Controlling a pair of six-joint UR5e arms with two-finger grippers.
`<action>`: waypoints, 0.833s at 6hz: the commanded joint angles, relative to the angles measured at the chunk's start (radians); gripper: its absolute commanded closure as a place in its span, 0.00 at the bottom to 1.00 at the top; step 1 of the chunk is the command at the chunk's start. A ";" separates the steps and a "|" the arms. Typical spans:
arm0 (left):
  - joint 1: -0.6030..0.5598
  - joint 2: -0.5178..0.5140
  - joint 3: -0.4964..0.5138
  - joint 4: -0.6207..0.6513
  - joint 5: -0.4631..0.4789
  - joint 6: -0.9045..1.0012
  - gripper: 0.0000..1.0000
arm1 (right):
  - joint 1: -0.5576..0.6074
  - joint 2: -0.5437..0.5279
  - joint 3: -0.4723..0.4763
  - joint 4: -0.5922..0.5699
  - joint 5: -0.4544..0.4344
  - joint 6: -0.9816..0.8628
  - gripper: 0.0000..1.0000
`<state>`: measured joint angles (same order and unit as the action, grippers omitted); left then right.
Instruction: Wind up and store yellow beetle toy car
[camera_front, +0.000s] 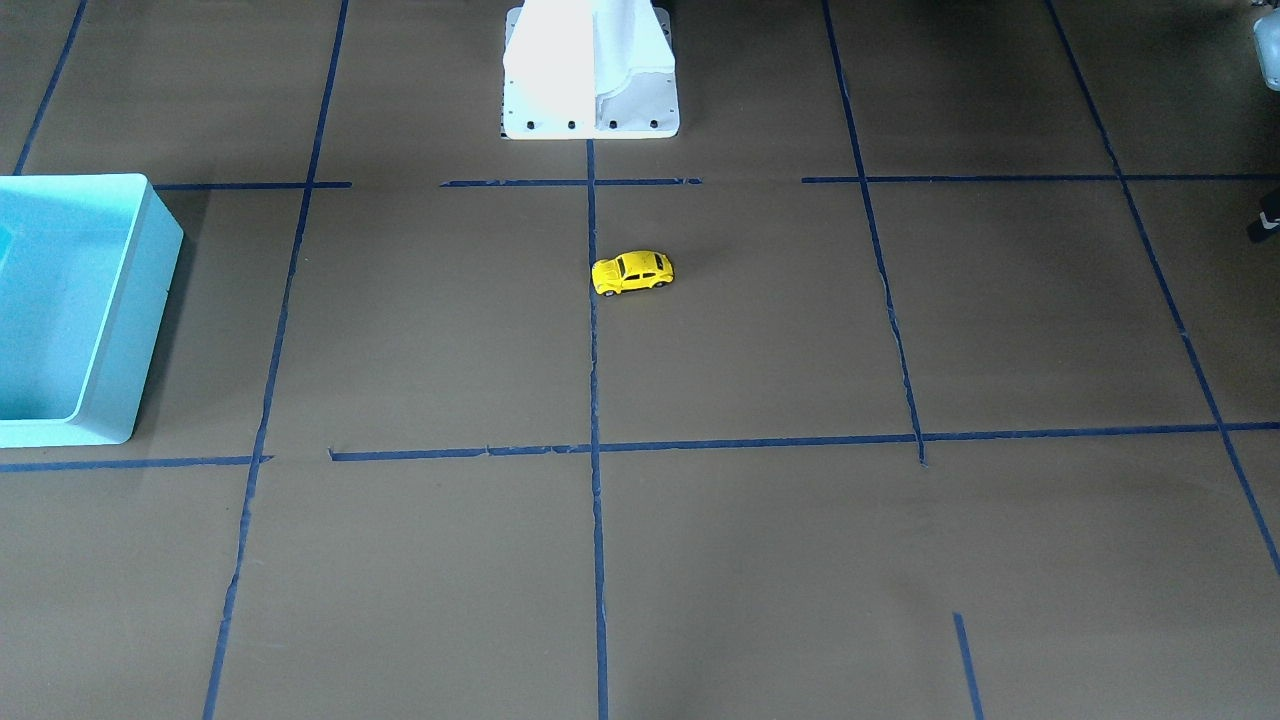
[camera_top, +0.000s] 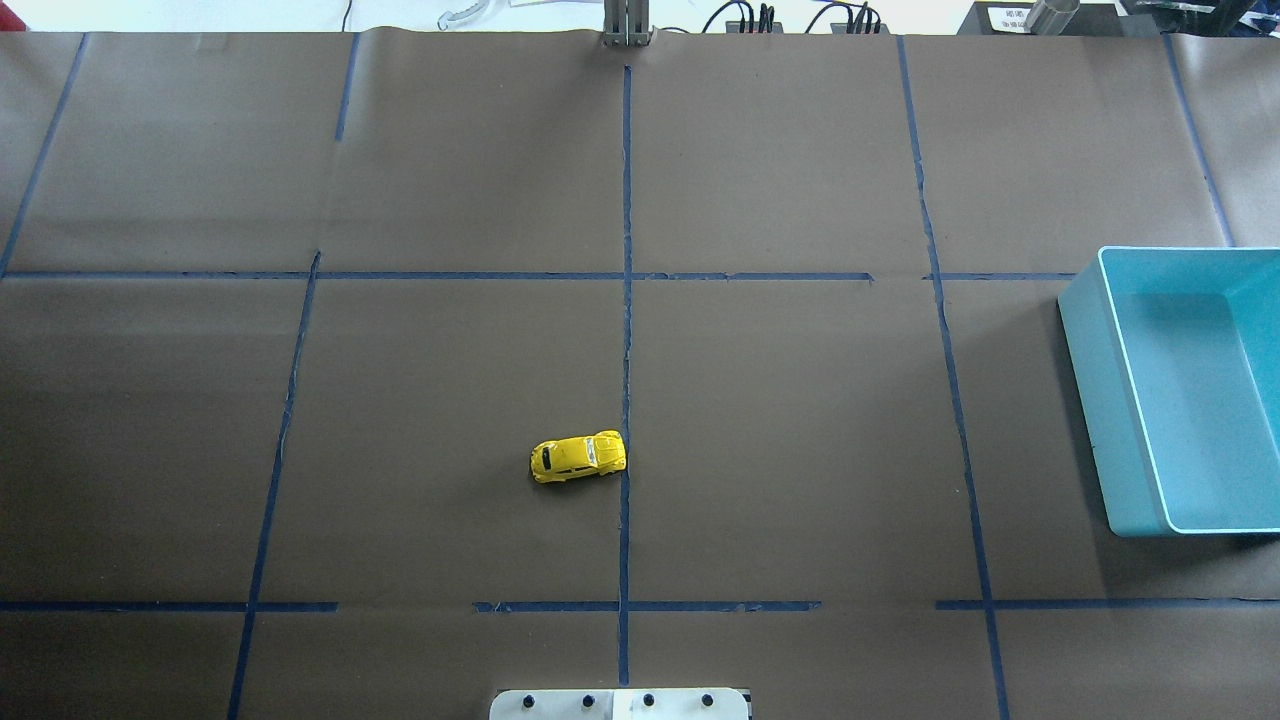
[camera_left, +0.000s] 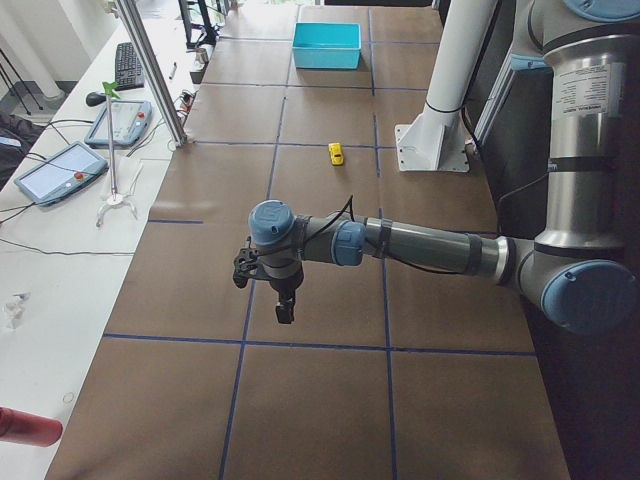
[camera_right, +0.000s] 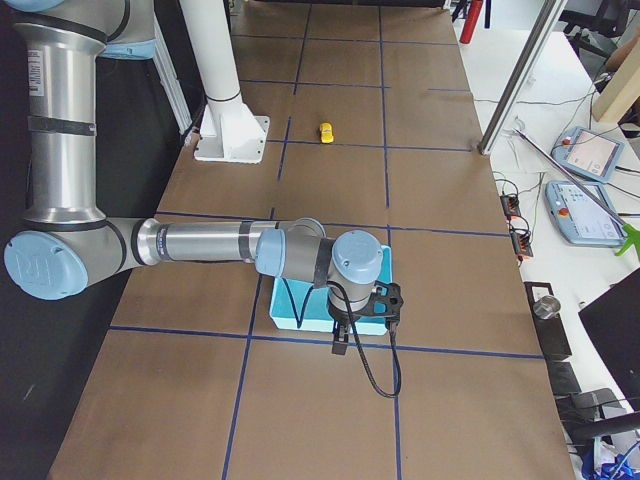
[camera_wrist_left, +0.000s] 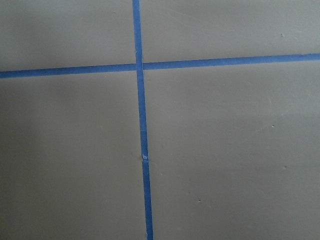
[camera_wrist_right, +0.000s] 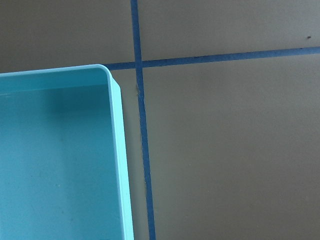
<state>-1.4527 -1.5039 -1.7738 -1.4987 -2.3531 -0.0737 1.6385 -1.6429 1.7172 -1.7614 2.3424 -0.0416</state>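
Since winding seems not yet begun, the yellow beetle toy car (camera_top: 578, 457) sits mid-bench toward my base edge, while my left pincer (camera_left: 283, 308) and right pincer (camera_right: 342, 340) hang over opposite ends, the right above the light blue bin (camera_top: 1085, 380); I cannot tell how open they are.

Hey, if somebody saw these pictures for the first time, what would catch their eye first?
The yellow beetle toy car stands out first, alone on its wheels near the middle of the brown table, right beside the central blue tape line. Next is the light blue bin at the table's end on the robot's right, with the right gripper hanging over its edge; the left gripper hangs over the opposite end.
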 joint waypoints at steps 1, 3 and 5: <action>0.000 0.001 0.004 0.000 0.000 0.006 0.00 | 0.000 0.001 -0.001 0.005 0.000 0.000 0.00; 0.000 0.001 0.007 0.002 0.000 0.005 0.00 | 0.000 0.001 -0.001 0.003 0.000 0.003 0.00; 0.005 -0.001 0.011 -0.026 0.008 0.008 0.00 | 0.000 0.001 -0.002 0.005 0.000 0.002 0.00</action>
<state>-1.4509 -1.5044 -1.7645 -1.5066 -2.3493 -0.0660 1.6383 -1.6414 1.7154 -1.7567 2.3424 -0.0397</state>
